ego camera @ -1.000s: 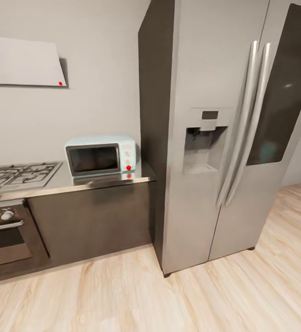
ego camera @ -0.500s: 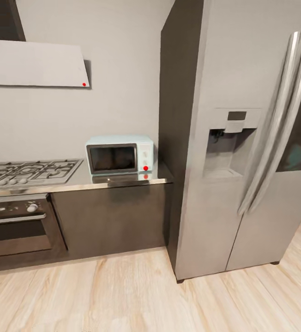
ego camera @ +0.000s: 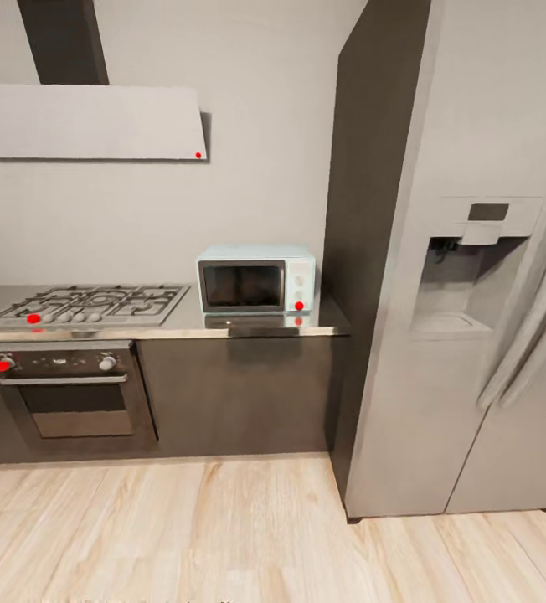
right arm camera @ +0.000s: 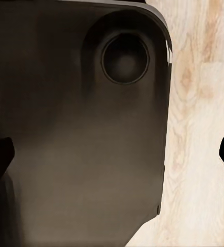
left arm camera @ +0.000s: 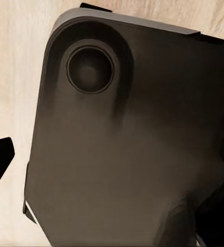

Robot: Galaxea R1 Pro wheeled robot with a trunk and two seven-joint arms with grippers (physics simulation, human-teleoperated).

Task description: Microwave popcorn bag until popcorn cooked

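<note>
The microwave (ego camera: pixel 256 281) sits door shut on the counter (ego camera: pixel 248 330) beside the fridge (ego camera: pixel 466 276), right next to the stove (ego camera: pixel 89 303). Both arms' fingers are open.

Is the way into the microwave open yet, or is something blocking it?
The microwave sits on the countertop beside the fridge, and its glass door is shut. That door is what stands in the way; nothing else sits in front of it.

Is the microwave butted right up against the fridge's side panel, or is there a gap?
Apart. In the head view a narrow strip of countertop and grey wall shows between the microwave and the fridge side panel.
</note>
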